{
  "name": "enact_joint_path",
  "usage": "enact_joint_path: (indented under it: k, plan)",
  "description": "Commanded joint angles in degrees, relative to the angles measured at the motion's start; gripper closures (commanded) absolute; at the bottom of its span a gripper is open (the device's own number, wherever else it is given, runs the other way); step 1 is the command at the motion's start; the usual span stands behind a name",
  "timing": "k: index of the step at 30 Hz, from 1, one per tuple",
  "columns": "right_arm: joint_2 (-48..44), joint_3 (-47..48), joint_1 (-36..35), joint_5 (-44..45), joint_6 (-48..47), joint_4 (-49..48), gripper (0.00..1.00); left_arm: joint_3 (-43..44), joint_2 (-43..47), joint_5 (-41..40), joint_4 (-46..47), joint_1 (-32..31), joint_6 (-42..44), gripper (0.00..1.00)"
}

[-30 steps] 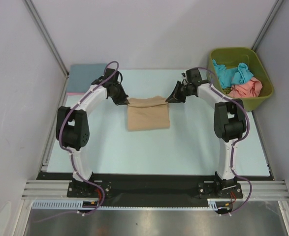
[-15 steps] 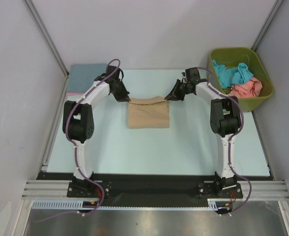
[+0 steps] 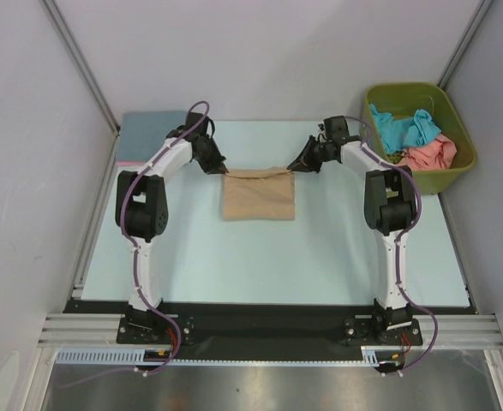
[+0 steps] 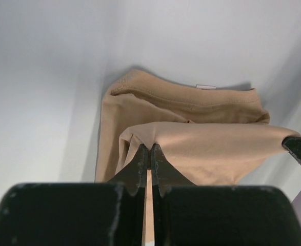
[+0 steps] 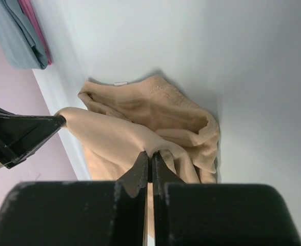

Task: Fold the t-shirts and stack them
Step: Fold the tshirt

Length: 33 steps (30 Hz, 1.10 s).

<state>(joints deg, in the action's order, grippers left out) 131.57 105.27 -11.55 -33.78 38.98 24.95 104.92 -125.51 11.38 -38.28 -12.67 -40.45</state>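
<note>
A tan t-shirt [image 3: 258, 197], partly folded, lies in the middle of the table. My left gripper [image 3: 223, 169] is shut on its far left corner [image 4: 140, 137]. My right gripper [image 3: 292, 168] is shut on its far right corner [image 5: 158, 148]. Both hold the far edge stretched between them, lifted a little above the folded part below. A folded slate blue t-shirt [image 3: 151, 135] lies over a pink one at the far left; both show in the right wrist view [image 5: 22, 36]. Teal [image 3: 404, 128] and salmon [image 3: 428, 155] t-shirts lie crumpled in the bin.
An olive-green plastic bin [image 3: 457, 163] stands at the far right corner. Grey walls close the back and both sides. A black rail with the arm bases runs along the near edge [image 3: 268, 321].
Both grippers have carried the shirt's held edge a little farther toward the back, and the cloth is now stretched straighter between them. Both arms have reached farther out.
</note>
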Motion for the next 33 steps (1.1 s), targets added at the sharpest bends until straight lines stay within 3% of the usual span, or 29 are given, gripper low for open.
enact_joint_path:
  k: [1,6,8,9,13,14,15,19,21,23,25,28,32,33]
  plan:
    - [1.23,3.71,0.74,-0.06,0.66,-1.31,1.00,3.09,-0.52,0.40,0.66,1.06,1.16,0.99]
    - [2.37,5.11,0.83,0.12,1.18,-1.13,0.99,3.97,-1.75,0.31,0.32,1.33,1.07,0.95]
    - [3.16,5.64,0.91,0.20,1.27,-0.87,0.95,3.97,-1.93,-0.47,0.23,1.50,1.16,0.89]
    - [3.43,6.34,0.92,0.55,1.27,-0.61,0.93,4.06,-1.93,-0.65,0.40,1.59,1.16,0.79]
    - [4.66,9.59,1.44,1.17,-0.04,1.06,0.77,7.92,-2.02,-5.56,-3.36,1.77,3.78,0.62]
    - [4.75,10.82,1.97,1.52,-1.09,3.15,0.65,10.54,-1.58,-7.49,-4.51,1.68,4.40,0.57]
    - [5.10,12.13,2.23,2.83,-2.23,4.83,0.62,11.43,-0.10,-9.77,-5.48,1.59,5.11,0.53]
    - [4.41,23.64,2.67,9.86,-11.72,18.52,0.43,10.58,5.61,-8.84,-5.05,1.24,8.98,0.46]
    - [2.83,22.88,2.67,9.44,-14.19,19.70,0.39,8.82,7.47,-3.94,-4.17,0.46,10.03,0.47]
    - [-0.69,16.33,2.41,6.11,-13.32,16.73,0.39,3.29,10.19,0.90,-1.64,-0.25,10.21,0.50]
    - [-4.72,7.11,1.10,-0.04,-9.81,9.38,0.40,-4.59,12.56,8.70,4.42,-1.65,8.90,0.59]
    - [-6.67,0.91,-1.79,-7.43,-5.77,2.40,0.48,-12.78,13.80,11.64,11.29,-3.94,7.23,0.74]
    - [-5.19,-0.07,-6.10,-15.07,-7.68,5.45,0.80,-17.99,14.50,13.58,13.58,-6.58,7.22,0.83]
    - [-5.01,-0.07,-6.81,-15.70,-8.74,6.68,0.84,-18.78,14.68,13.85,13.85,-6.76,7.31,0.86]
